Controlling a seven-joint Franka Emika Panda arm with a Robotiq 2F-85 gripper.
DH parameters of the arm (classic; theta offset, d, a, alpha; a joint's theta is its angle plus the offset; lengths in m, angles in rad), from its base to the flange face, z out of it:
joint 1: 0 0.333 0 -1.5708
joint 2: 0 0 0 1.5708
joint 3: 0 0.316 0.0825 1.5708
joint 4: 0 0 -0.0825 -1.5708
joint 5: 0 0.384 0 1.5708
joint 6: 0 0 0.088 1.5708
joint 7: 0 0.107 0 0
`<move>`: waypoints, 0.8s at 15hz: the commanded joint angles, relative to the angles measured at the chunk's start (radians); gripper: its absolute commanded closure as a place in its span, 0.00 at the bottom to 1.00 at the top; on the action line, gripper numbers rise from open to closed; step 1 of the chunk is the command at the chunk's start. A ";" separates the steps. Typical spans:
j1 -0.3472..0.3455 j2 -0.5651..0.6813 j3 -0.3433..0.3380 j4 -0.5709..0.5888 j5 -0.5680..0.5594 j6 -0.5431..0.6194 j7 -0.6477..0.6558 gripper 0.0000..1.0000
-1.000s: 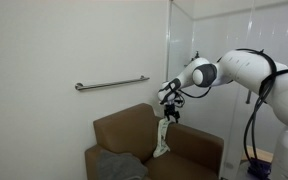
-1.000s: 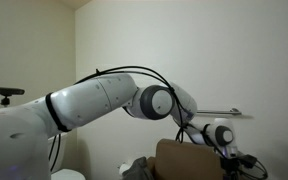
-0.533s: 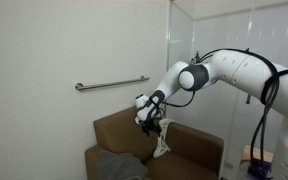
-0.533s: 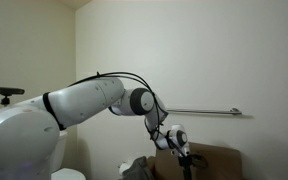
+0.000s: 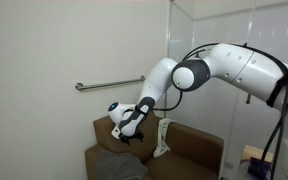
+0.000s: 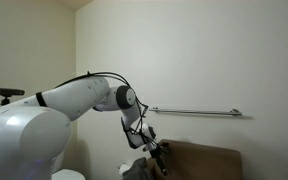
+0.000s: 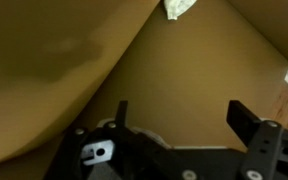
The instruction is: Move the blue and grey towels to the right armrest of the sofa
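Grey towel (image 5: 119, 167) lies over the sofa's left armrest, untouched; the pale towel (image 5: 162, 138) hangs where I released it. My end effector (image 5: 124, 135), spread and empty, has swung over towards the grey one, so I judge its pickup comes next.

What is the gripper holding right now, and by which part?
Nothing. The gripper is open, only brown sofa showing between its fingers. The pale towel lies clear of it.
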 commanded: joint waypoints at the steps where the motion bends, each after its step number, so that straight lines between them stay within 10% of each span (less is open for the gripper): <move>1: 0.046 -0.102 -0.014 -0.153 -0.146 0.149 0.013 0.00; 6: -0.029 -0.166 0.023 -0.296 -0.318 0.506 -0.012 0.00; 12: -0.299 -0.171 0.191 -0.443 -0.337 0.852 -0.196 0.00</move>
